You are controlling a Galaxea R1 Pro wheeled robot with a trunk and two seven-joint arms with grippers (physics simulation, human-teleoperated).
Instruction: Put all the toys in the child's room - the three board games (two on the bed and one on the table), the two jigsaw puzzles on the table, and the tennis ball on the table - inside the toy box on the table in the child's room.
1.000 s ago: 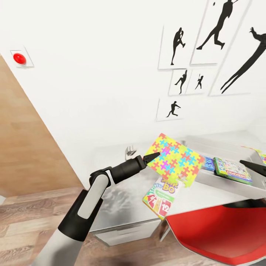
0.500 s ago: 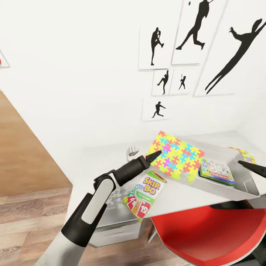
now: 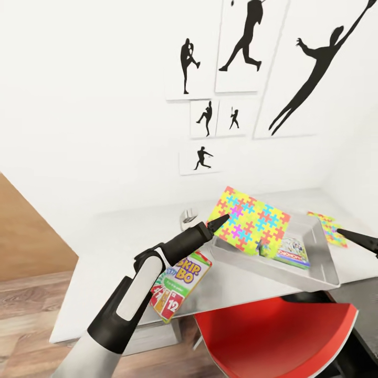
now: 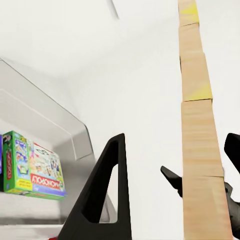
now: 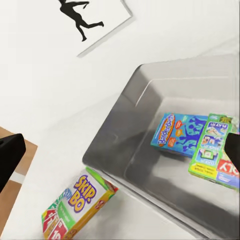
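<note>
Grey toy box [image 3: 321,274] on the table [image 3: 105,247] already has the Monopoly game [image 5: 216,150] and the blue game [image 5: 176,134] inside. Left gripper [image 3: 219,219] is pinching the bright multicolour jigsaw puzzle [image 3: 251,223] over the box's near end, so that's close. Skip-Bo [image 3: 176,283] sits beside the box, a second puzzle [image 3: 327,227] waits past it, no tennis ball spotted; can't tell if the right gripper [image 3: 359,239] is open.

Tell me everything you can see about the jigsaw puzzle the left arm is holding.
The jigsaw puzzle is a thin flat board covered in interlocking yellow, pink, blue, green and orange pieces. The left end effector grips it at one edge, holding it tilted above the near-left part of the toy box. In the left wrist view it appears edge-on as a pale wooden strip.
</note>
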